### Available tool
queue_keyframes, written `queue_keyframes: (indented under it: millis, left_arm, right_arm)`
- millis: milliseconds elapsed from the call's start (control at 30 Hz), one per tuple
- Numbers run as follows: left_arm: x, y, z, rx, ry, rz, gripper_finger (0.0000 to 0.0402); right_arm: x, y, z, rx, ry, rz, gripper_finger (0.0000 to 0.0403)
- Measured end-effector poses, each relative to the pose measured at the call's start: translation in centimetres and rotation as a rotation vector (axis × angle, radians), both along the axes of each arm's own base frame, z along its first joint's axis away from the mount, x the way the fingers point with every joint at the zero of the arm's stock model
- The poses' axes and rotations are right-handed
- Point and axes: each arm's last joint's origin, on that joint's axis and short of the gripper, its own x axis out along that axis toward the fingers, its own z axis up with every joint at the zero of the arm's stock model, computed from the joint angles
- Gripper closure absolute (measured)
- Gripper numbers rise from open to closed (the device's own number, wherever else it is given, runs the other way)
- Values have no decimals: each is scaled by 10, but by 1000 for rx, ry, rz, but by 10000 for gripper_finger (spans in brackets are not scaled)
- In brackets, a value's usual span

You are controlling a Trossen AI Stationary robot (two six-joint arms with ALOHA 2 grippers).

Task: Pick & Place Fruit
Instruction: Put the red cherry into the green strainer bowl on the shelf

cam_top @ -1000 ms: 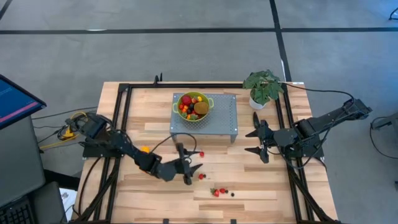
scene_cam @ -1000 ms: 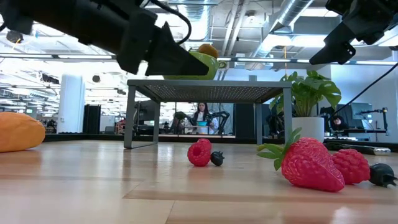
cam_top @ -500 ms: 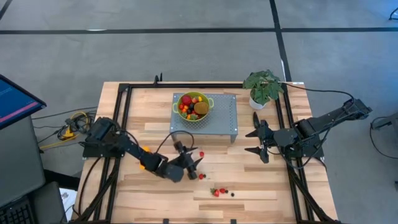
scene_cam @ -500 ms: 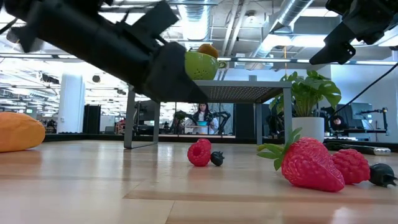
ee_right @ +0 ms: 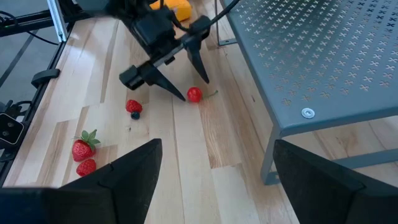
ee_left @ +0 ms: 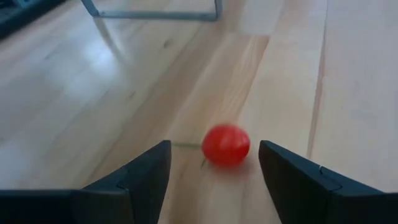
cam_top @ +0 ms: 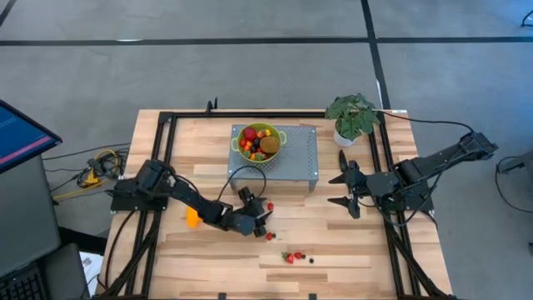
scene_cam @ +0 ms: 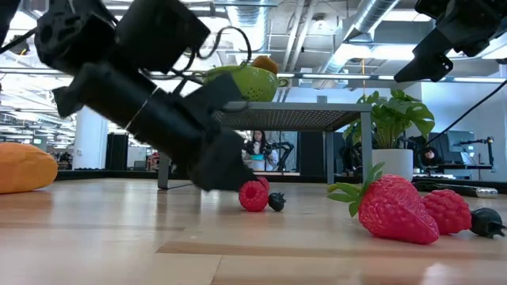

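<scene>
A small round red fruit [ee_left: 226,145] lies on the wooden table in front of the grey metal stand [cam_top: 291,162]. My left gripper [ee_left: 214,150] is low over the table and open, one finger on each side of this fruit without touching it; the right wrist view shows the left gripper [ee_right: 193,88] and the red fruit [ee_right: 194,94] too. A green bowl [cam_top: 259,142] of fruit sits on the stand. A raspberry [cam_top: 270,236], strawberries [cam_top: 289,257] and an orange fruit [cam_top: 192,218] rest on the table. My right gripper [cam_top: 346,190] waits open, raised at the right.
A potted plant [cam_top: 353,117] stands at the far right corner. A dark berry [scene_cam: 276,202] lies beside the raspberry [scene_cam: 253,195], and another dark berry [cam_top: 311,259] lies by the strawberries near the front edge. Black frame rails [cam_top: 162,167] run along the table's left and right sides.
My left gripper has sunk toward the table and shifted toward the far edge, closing in on the small red fruit while rolling about its own axis. The arm's move has uncovered the orange fruit. My right arm has kept still.
</scene>
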Motion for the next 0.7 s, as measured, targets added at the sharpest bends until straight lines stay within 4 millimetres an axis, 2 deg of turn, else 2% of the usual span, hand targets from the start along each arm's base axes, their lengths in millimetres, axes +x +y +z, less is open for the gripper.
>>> queue_keyframes:
  millis: [233,467,700]
  left_arm:
    - [4,3,-11,-12,-27,18,165]
    - [7,9,-11,-25,-36,26,165]
    - [11,20,-11,-130,-61,42,165]
  right_arm:
    - [0,0,0,0,0,1,101]
    - [0,0,0,0,0,0,101]
    - [0,0,0,0,0,0,101]
